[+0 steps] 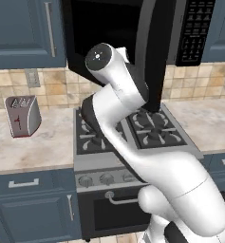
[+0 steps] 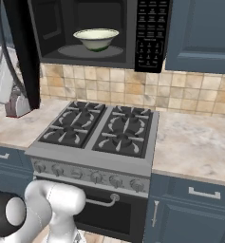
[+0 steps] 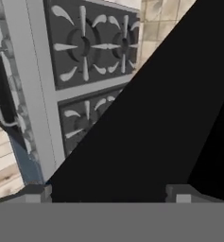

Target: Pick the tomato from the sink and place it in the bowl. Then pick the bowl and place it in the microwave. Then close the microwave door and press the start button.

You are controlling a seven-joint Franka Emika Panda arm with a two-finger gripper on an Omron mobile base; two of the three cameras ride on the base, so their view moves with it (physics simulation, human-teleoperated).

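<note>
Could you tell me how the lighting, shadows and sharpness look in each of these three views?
Left base view: flat, even light, the arm's white shell softly shaded, no glare. Right base view: the pale greenish-white round bowl sits lit inside the black boxy microwave with its dim cavity; the stove grates read crisply. Hand view: the wide black microwave door is a featureless black mass, and the burners look slightly soft.

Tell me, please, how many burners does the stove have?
4. On the stove in the right base view: back left, back right, front left, front right. None looks hidden there; in the left base view the arm covers some.
</note>
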